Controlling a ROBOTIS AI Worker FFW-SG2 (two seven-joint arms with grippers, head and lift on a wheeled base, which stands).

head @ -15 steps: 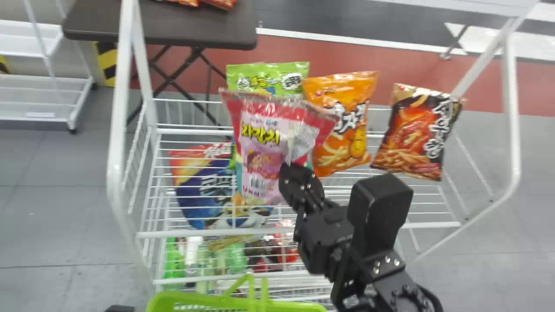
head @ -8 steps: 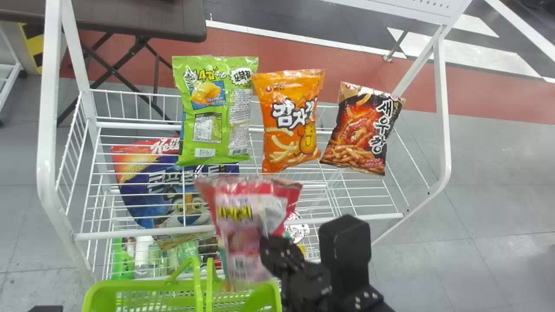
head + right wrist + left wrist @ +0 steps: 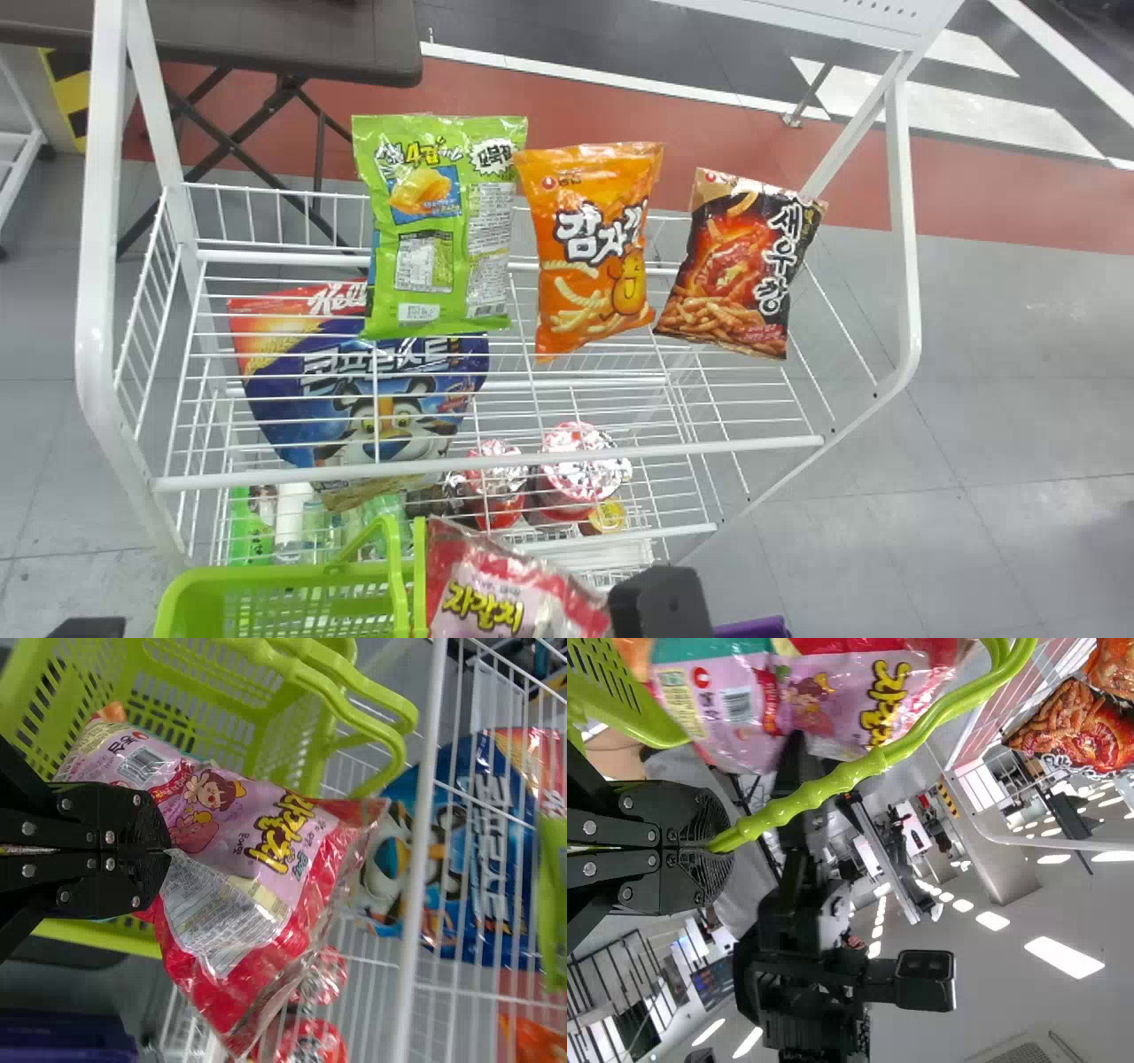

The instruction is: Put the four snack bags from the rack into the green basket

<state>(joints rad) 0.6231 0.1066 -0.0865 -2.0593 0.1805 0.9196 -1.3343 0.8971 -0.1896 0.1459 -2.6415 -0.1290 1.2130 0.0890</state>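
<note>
My right tool [image 3: 166, 851] is closed on a side edge of the pink bag [image 3: 217, 819], its lower end over the mouth of the green basket [image 3: 199, 687], its red end jutting past the rim toward the rack [image 3: 496, 464]. The basket's roomier part lies leftward, so I should shift left and swing the long axis inward, clear of the handle [image 3: 833, 790] my left tool [image 3: 719, 847] pinches. The green [image 3: 443, 239], orange [image 3: 585, 292] and dark bags [image 3: 731, 275] line the rack's far edge.

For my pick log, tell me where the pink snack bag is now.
The pink bag is bottom-centre in the head view, just right of the handles of the green basket, held in the right jaws.
</note>
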